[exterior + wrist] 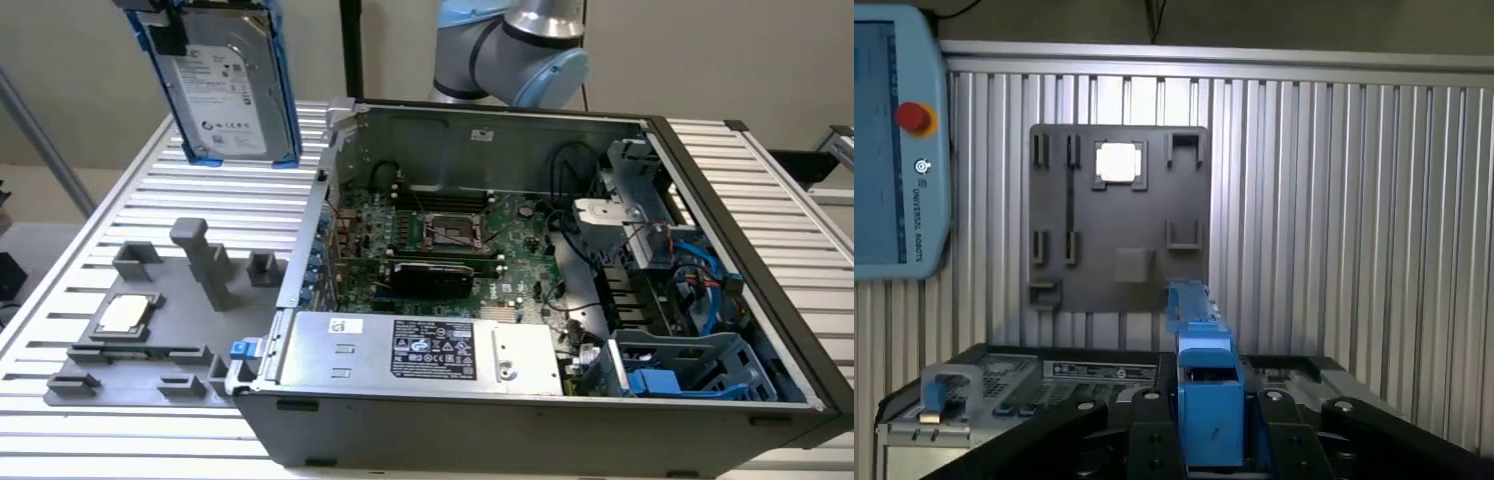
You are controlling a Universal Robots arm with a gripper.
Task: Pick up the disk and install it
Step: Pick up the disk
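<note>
The disk [227, 85], a silver drive with a white label in a blue carrier, hangs upright in the air above the slatted table's far corner, at the exterior view's left. It is well clear of the open computer case [534, 250]. My gripper [167, 22] is shut on its upper end. The wrist view looks along the disk's blue carrier edge [1206, 395], clamped between my black fingers [1149, 435], where the gripper [1209, 425] sits high above the table.
A grey fixture plate [147, 340] on the table holds the small square processor chip [123, 315]. The case's drive bay [687, 370] with blue brackets is at the front, on the exterior view's right. A teach pendant [894, 140] lies beside the table.
</note>
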